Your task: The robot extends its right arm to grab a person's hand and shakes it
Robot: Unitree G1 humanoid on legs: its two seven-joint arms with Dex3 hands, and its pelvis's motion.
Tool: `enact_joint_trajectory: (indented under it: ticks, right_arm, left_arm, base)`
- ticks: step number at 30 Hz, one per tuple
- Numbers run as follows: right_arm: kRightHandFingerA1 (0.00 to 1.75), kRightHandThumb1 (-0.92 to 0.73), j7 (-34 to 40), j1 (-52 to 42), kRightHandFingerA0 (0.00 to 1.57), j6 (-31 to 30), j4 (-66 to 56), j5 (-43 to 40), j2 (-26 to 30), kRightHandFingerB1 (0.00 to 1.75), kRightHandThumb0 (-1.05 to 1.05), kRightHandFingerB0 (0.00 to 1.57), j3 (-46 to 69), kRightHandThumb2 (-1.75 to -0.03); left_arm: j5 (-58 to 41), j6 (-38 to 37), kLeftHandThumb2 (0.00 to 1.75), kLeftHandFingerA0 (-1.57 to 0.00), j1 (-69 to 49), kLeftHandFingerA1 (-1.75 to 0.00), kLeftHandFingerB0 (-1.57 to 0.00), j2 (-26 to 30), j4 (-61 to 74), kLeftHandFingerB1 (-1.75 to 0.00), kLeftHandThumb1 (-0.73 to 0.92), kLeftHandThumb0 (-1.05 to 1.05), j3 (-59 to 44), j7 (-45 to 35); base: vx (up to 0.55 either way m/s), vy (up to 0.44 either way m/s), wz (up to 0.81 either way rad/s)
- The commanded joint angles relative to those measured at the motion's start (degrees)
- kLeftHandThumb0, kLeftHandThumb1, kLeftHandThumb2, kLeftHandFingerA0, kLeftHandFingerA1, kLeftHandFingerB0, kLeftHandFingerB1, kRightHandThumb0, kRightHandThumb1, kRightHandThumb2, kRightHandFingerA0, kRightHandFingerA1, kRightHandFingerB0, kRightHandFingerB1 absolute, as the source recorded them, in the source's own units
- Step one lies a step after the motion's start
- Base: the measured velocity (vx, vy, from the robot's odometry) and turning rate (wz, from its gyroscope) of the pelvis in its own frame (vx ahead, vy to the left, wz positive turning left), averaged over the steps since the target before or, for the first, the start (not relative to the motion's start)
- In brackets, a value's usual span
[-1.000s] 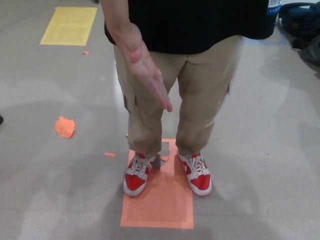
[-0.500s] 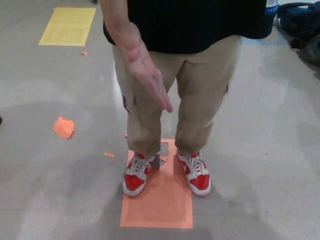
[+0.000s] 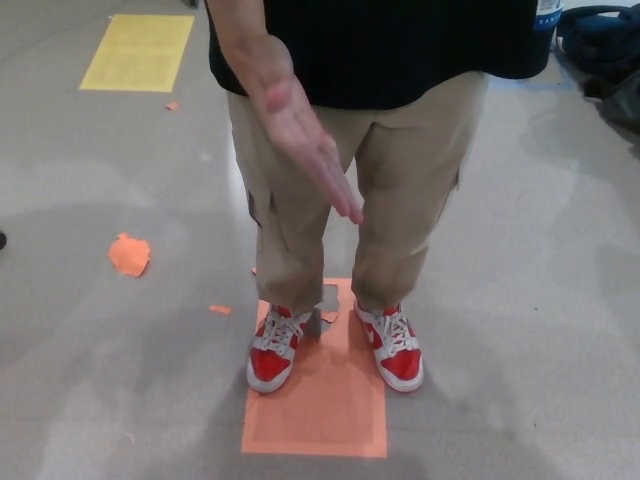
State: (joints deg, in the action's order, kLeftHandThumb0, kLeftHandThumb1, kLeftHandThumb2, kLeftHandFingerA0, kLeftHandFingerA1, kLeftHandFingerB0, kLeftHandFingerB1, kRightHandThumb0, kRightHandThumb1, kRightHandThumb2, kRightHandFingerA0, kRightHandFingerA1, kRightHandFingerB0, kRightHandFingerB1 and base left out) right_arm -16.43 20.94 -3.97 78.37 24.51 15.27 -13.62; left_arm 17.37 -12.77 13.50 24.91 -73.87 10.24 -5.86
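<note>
Grey floor (image 3: 560,330) bears orange mat (image 3: 320,400), yellow mat (image 3: 137,50), orange scrap (image 3: 129,254)

Person's hand (image 3: 305,145), extended forward from a bare forearm that enters at the top of the head view. The hand is open, palm turned sideways and slightly upward, fingers straight and held together, thumb side uppermost. The fingertips point down and toward the picture's right, ending in front of the person's khaki trousers (image 3: 400,200) at thigh level. Nothing touches the hand; it hangs free in the air, well above the floor.
</note>
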Motion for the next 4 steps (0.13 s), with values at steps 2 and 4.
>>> enact_joint_trajectory:
  ticks: [2, 4]
  right_arm:
    - [0.3, -0.92, -1.63, 0.6, 0.09, -0.13, 0.0, 0.18, 1.12, 0.29, -0.8, 0.19, -0.65, -0.71]
    - [0.26, -0.92, -2.9, 0.53, 0.08, 0.92, 0.02, 0.25, 1.38, 0.24, -0.77, 0.13, -0.88, -0.7]
  left_arm:
    - [0.47, 1.07, 0.64, -0.21, 0.48, -0.32, -0.16, 1.12, -0.26, -0.3, 0.78, -0.57, 0.12, -1.05]
    - [0.3, 0.97, 0.64, -0.21, 0.48, -0.32, -0.15, 1.15, -0.33, -0.3, 0.78, -0.55, -0.04, -1.17]
  base:
    - [0.0, 0.0, 0.0]
    - [0.0, 0.0, 0.0]
